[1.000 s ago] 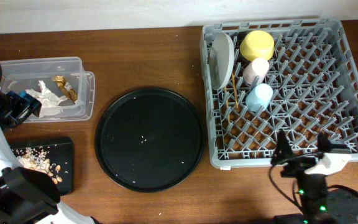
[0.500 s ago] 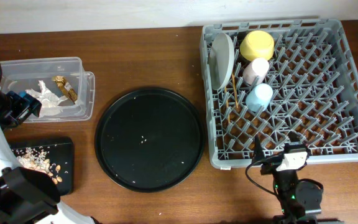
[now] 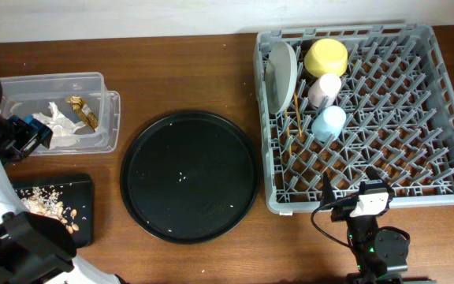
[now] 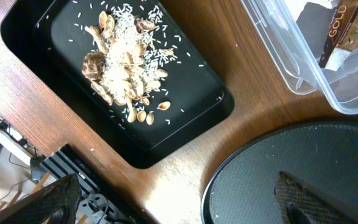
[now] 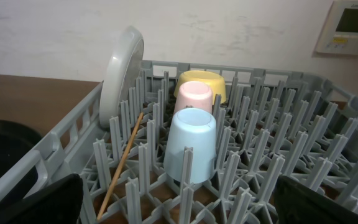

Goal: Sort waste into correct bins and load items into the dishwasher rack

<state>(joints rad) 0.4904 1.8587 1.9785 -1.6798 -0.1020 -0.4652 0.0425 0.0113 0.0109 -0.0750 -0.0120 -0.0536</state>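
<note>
Wooden table (image 3: 180,75), both jaws apparently spread wide, empty

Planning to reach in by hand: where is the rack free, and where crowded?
In the dishwasher rack, the right half and front rows, right of the light blue cup, hold only bare pegs. Crowded: its back-left corner, with plate, yellow bowl, pink cup and chopsticks.
</note>
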